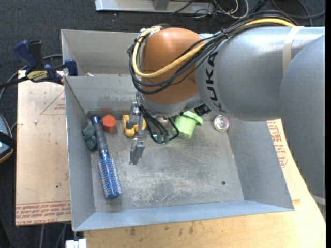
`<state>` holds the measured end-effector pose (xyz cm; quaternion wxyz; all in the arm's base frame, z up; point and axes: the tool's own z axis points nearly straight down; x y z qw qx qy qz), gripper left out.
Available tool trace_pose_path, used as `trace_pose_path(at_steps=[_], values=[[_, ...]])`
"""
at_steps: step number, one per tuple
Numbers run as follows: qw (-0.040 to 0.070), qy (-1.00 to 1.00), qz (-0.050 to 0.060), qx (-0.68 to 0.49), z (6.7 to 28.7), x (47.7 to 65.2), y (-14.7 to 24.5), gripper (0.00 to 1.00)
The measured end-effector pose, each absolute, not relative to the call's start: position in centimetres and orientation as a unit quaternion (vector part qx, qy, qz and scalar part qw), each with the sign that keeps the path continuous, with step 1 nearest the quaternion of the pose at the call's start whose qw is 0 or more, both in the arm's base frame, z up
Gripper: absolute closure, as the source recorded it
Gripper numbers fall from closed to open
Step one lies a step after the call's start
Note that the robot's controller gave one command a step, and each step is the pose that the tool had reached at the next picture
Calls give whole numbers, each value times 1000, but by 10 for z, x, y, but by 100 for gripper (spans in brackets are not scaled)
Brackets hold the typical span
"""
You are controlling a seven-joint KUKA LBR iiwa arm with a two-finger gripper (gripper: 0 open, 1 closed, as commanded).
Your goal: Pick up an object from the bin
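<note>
Blue hairbrush [107,172], bristles toward camera; jaws apparently just beside.

Tool [136,154] low over bin [196,175] floor, blue hairbrush [107,170] nearby

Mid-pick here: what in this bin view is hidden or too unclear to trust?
Camera view:
Green object: left part hidden behind the arm's wrist.
Yellow object: partly covered by the gripper body; kind unclear.
Shiny round thing at the right: too small to identify.
Grey lump beside the blue brush handle: too indistinct to name.
Bin floor at the back: hidden under the arm.
</note>
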<state>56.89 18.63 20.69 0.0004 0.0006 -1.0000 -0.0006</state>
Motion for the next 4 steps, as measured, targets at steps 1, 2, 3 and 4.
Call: trace_pose_path(at_steps=[1, 2, 3, 4], values=[[0, -999, 2, 38, 151, 618, 71, 0], [-8, -987, -1, 161, 98, 651, 142, 0], [-3, -995, -1, 100, 117, 649, 105, 0], [-3, -993, -2, 118, 155, 624, 159, 0]])
